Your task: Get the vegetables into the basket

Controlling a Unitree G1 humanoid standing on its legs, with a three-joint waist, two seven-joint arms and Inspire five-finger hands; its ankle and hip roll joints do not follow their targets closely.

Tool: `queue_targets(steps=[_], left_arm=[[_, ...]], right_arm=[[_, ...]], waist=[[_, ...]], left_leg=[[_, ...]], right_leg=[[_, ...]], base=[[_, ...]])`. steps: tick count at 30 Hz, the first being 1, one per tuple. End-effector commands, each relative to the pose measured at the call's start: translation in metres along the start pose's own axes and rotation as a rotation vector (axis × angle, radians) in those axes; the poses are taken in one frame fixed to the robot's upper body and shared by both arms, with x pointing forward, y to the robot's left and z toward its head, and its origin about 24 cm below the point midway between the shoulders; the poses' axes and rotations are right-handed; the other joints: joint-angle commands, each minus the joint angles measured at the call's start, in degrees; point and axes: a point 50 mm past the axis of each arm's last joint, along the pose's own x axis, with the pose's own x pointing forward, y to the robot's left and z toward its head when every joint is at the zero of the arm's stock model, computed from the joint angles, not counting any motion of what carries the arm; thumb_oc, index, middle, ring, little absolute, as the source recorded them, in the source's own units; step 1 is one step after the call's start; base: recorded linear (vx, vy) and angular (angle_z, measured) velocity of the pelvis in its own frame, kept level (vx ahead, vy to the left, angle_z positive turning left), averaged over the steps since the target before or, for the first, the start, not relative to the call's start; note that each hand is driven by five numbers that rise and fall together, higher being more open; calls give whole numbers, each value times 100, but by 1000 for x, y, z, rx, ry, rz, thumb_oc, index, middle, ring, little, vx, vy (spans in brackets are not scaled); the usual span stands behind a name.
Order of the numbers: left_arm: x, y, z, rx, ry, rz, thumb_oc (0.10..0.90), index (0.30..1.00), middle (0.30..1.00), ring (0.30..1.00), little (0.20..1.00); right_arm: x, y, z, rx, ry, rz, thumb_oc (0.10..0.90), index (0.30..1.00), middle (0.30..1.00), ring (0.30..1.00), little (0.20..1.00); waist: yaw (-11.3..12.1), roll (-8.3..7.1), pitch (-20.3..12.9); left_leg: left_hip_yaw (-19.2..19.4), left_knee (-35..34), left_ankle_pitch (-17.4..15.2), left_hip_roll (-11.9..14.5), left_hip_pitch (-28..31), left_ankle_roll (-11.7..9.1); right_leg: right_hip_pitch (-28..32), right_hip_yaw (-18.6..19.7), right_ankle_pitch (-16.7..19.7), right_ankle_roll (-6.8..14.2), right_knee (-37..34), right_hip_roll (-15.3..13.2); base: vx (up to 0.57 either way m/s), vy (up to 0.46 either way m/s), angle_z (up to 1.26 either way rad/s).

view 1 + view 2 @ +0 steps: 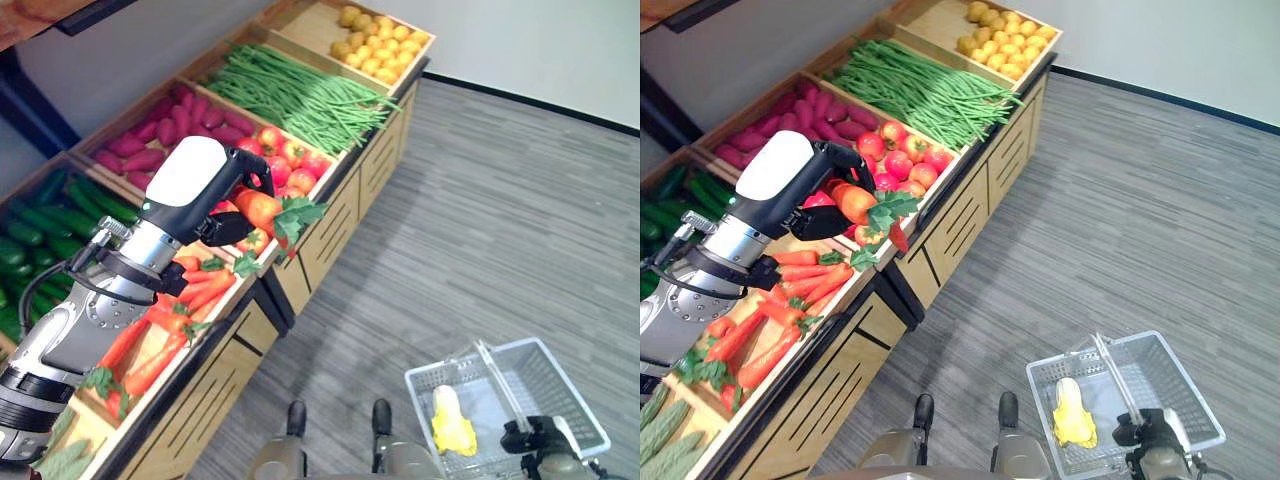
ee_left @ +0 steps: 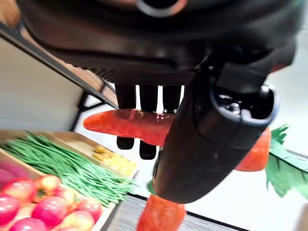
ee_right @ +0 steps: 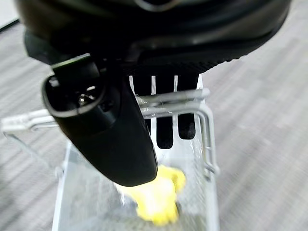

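**Carrots lifted over the stand, basket held at the right**

The left hand [image 1: 228, 205] has its fingers curled round leafy carrots [image 1: 262, 212], raised above the carrot bin [image 1: 165, 345]; the right hand [image 1: 1145, 432] grips the handle [image 3: 173, 103] of the wire basket [image 1: 1185, 385]; a yellow vegetable [image 1: 1072, 415] lies inside it.

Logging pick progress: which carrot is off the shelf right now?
The carrot with green leaves gripped in the left hand, held above the tomato bin. The other carrots lie in their wooden bin.
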Motion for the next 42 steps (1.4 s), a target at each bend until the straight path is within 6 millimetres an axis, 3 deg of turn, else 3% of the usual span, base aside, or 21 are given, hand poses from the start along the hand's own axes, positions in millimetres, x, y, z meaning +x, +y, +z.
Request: queue_targets(steps=[1,5,6,8,9,10,11,12,17,22,25,30,31,35,36,37,42], left_arm=[[16,63,21,69,-144,264,400,300,300,300,300],[14,64,22,67,-151,263,400,300,300,300,300],[13,66,23,80,-155,263,400,300,300,300,300],[11,66,20,86,-139,264,400,300,300,300,300],[9,67,17,84,-123,273,400,300,300,300,300],[8,67,17,84,-122,273,400,300,300,300,300],[6,71,14,103,-103,282,400,300,300,300,300],[4,73,14,116,-98,285,400,300,300,300,300],[-1,72,12,129,-77,255,400,300,300,300,300],[-8,69,5,117,-28,250,400,300,300,300,300],[-11,64,2,78,-11,255,400,300,300,300,300],[-13,56,1,32,0,256,400,300,300,300,300],[-13,52,0,6,3,255,400,300,300,300,300],[-10,41,5,-53,-24,257,400,300,300,300,300],[-9,41,5,-53,-24,257,400,300,300,300,300],[-7,37,9,-72,-44,245,400,300,300,300,300],[1,27,21,-145,-113,193,400,300,300,300,300]], right_arm=[[4,-18,18,-1,-79,-66,400,300,300,300,300],[3,-11,19,-8,-86,-45,400,300,300,300,300],[3,-9,25,-6,-106,-41,400,300,300,300,300],[3,-3,30,15,-118,-28,400,300,300,300,300],[2,-1,33,32,-129,-23,400,300,300,300,300],[2,0,33,32,-130,-23,400,300,300,300,300],[2,5,37,37,-146,-7,400,300,300,300,300],[1,6,38,39,-152,-7,400,300,300,300,300],[1,6,32,27,-130,-5,400,300,300,300,300],[1,2,25,12,-115,-13,400,300,300,300,300],[2,-7,27,-23,-128,-30,400,300,300,300,300],[4,-21,51,-40,-226,-70,400,300,300,300,300],[2,-29,73,-53,-318,-92,400,300,300,300,300],[-4,-54,116,-77,-482,-163,400,300,300,300,300],[-4,-54,116,-77,-482,-163,400,300,300,300,300],[-9,-62,135,-96,-560,-185,400,300,300,300,300],[-24,-78,171,-110,-707,-228,400,300,300,300,300]], waist=[[39,-106,-358],[7,-191,-355],[-22,-224,-339],[-15,-248,-345],[69,-246,-332],[76,-244,-331],[210,-214,-348],[260,-198,-355],[416,-322,-539],[403,-341,-628],[336,-222,-622],[285,-78,-542],[266,-40,-465],[399,-51,-334],[396,-52,-340],[376,-28,-361],[291,29,-503]], left_leg=[[237,111,-218,112,-8,-91],[522,148,-352,-42,61,32],[712,134,-406,-123,77,87],[901,109,-403,-117,97,112],[1026,105,-373,-64,87,133],[1038,101,-378,-58,96,131],[1223,91,-351,45,64,135],[1312,70,-352,94,104,120],[1614,135,-376,133,140,71],[1775,142,-238,364,167,-108],[1736,16,4,661,203,-326],[1731,48,189,926,180,-506],[1652,172,212,1009,152,-549],[549,184,140,703,-52,-545],[545,182,144,701,-61,-543],[399,22,199,677,-125,-534],[596,-251,211,705,75,-459]], right_leg=[[79,125,-552,719,735,-448],[-76,347,-333,879,722,-625],[-235,490,-38,1002,615,-741],[-355,516,174,1063,553,-806],[-414,254,166,1058,634,-859],[-422,265,156,1056,650,-852],[-327,-340,9,972,857,-974],[-173,-675,-101,949,980,-1058],[150,-1134,-28,1008,881,-1247],[238,-1120,-72,988,435,-1035],[382,-1132,-187,857,82,-693],[404,-1105,-343,721,20,-402],[428,-1073,-401,644,7,-304],[327,-858,-373,619,-10,-293],[320,-862,-372,620,-10,-295],[262,-785,-313,641,2,-303],[248,-736,-247,690,-6,-349]], base=[[1,151,-35],[-39,183,-44],[-91,193,-45],[-110,129,-63],[-91,74,-62],[-116,11,-91],[-104,-6,-86],[-117,-6,-77],[-21,-66,-51],[-1,-203,-36],[-3,-308,-23],[-16,-177,-11],[-15,-215,-11],[-48,-61,-28],[-23,-5,-53],[7,-1,-33],[28,53,5]])
